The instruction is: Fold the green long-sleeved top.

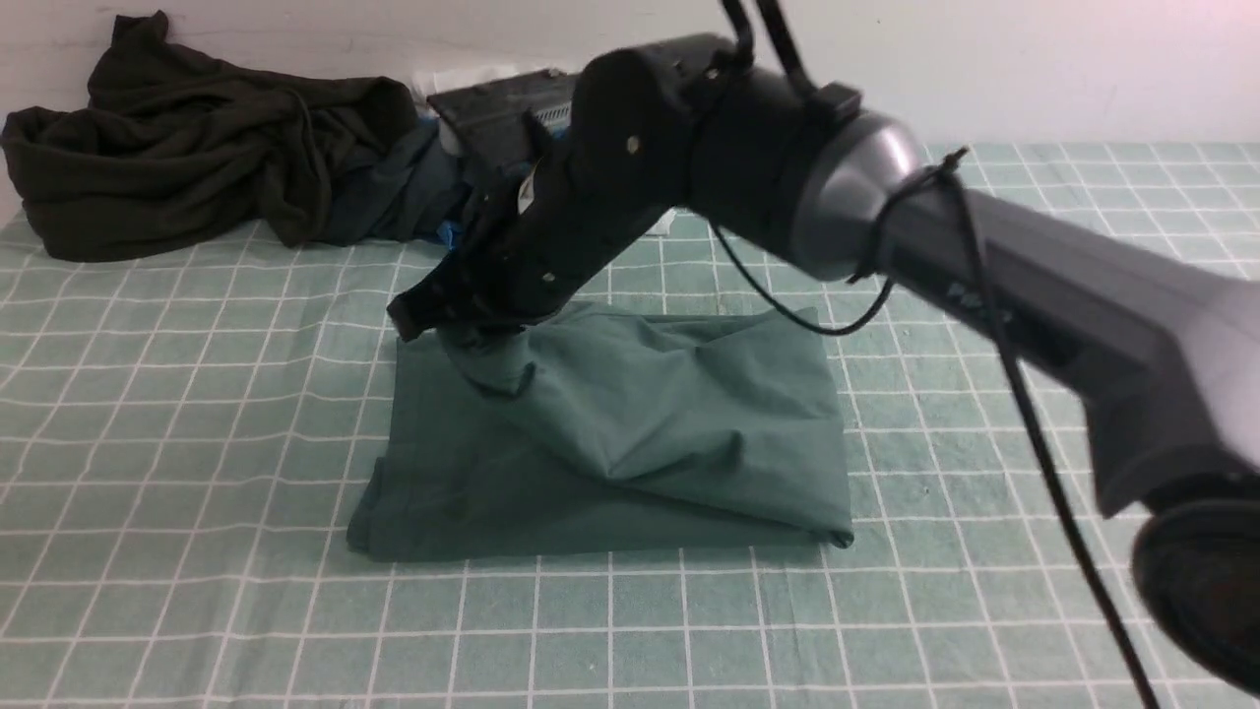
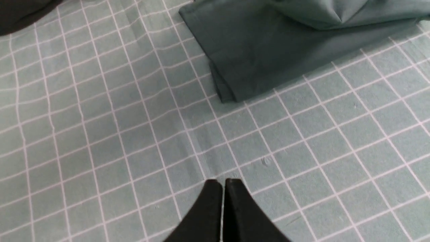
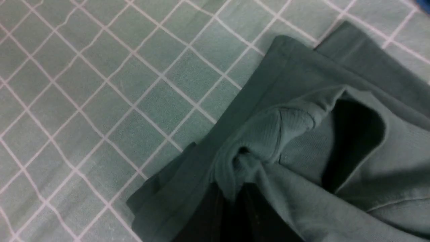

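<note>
Checked cloth (image 1: pixel 197 443), half-folded green top (image 1: pixel 610 433)

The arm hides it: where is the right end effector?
Front view, left of centre: the right end effector grips bunched fabric of the green top near its far-left corner.

Right arm (image 1: pixel 1034 286) reaching leftward, right tool (image 1: pixel 468 330) clamped, left tool (image 2: pixel 223 188) closed
</note>
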`<state>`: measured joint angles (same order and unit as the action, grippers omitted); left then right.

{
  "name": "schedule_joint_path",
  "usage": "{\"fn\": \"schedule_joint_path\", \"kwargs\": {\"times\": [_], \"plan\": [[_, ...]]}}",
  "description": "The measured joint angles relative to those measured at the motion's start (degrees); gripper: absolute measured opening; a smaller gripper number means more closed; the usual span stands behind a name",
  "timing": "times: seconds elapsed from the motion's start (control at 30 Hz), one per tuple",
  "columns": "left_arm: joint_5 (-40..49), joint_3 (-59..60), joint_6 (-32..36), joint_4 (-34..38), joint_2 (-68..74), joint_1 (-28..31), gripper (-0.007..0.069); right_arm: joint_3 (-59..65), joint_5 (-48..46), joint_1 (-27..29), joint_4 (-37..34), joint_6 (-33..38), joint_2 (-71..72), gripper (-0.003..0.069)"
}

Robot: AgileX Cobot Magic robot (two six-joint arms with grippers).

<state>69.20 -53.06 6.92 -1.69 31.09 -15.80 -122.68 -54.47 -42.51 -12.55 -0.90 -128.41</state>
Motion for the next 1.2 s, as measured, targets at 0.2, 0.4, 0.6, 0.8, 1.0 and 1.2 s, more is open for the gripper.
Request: {"fn": "schedule_joint_path", "kwargs": {"times": [0.2, 0.4, 0.6, 0.8, 1.0, 1.2], "plan": [[-0.98, 2.05, 0.54, -0.07, -1.1, 0.0, -0.0003, -5.52, -4.59, 0.0, -4.17, -0.19, -1.43, 0.0278], [-6.43, 7.56, 0.54, -0.29, -10.84, 0.0, -0.0003, -10.54, -16.14, 0.38, 0.21, 4.23, 4.5, 0.0425], [-7.92, 15.37, 0.54, -2.36, -23.63, 0.0, -0.0003, -4.63, -17.29, 0.38, 4.79, 6.63, 16.96, 0.037], [-7.84, 19.6, 0.54, -2.52, -29.06, 0.0, -0.0003, 14.14, -17.19, 0.38, 5.5, 8.25, 31.53, 0.0185], [-5.79, 20.37, 0.54, -2.32, -29.39, 0.0, -0.0003, 37.58, -7.06, 0.38, 6.59, 8.2, 53.66, 0.0012], [-4.88, 20.44, 0.54, -2.2, -29.39, 0.0, -0.0003, 53.37, -0.25, 0.38, 6.64, 7.66, 71.89, -0.0012]]}}
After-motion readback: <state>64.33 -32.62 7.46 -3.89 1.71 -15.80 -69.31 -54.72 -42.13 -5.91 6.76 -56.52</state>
